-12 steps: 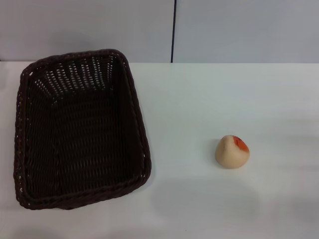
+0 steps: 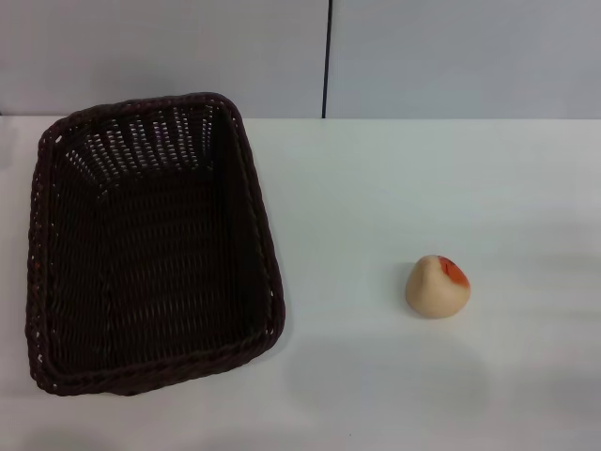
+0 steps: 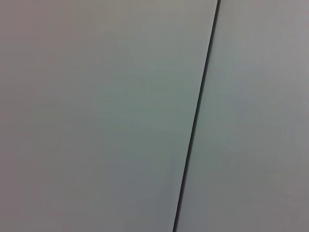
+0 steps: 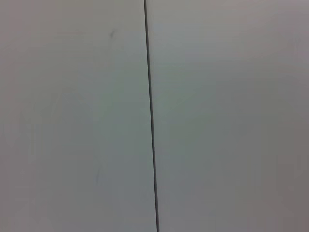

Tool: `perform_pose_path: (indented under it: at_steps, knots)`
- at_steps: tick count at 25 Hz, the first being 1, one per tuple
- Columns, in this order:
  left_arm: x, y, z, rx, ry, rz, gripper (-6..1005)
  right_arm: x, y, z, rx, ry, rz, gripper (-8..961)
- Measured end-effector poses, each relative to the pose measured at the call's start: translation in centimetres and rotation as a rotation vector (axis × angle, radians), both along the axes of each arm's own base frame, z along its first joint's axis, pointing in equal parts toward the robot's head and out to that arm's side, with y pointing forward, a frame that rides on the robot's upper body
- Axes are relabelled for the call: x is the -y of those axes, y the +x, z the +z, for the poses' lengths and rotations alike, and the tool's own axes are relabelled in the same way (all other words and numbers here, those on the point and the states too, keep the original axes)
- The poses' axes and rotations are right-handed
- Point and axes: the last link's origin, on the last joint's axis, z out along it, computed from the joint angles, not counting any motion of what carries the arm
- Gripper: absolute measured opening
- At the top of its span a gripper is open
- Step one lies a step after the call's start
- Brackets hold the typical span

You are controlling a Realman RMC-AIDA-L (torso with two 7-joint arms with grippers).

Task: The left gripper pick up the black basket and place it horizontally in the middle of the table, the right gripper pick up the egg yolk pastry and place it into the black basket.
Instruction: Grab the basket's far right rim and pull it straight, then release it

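Neither gripper in view; finger state unknown, so nothing placeable rel. to fingers. Basket [image 2: 150,246] lay lengthwise at table [image 2: 394,188] left, pastry [image 2: 437,286] well apart. Judgement: grip rim, turn crosswise, set mid-table.

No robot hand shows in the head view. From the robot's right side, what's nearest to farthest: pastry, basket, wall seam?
1. egg yolk pastry, right of centre.
2. wall seam, behind, near centre.
3. black basket, on the left.
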Motion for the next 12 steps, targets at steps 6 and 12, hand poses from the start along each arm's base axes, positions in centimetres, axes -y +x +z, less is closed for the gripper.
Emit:
perform_pose_path:
  at_steps: [6, 12]
  knots:
    - [0.0, 0.2, 0.3, 0.046, -0.014, -0.015, 493, -0.1, -0.1, 0.0, 0.000, 0.000, 0.002, 562]
    - [0.0, 0.6, 1.0, 0.104, -0.073, -0.044, 486, -0.2, -0.1, 0.1, 0.001, 0.001, 0.004, 563]
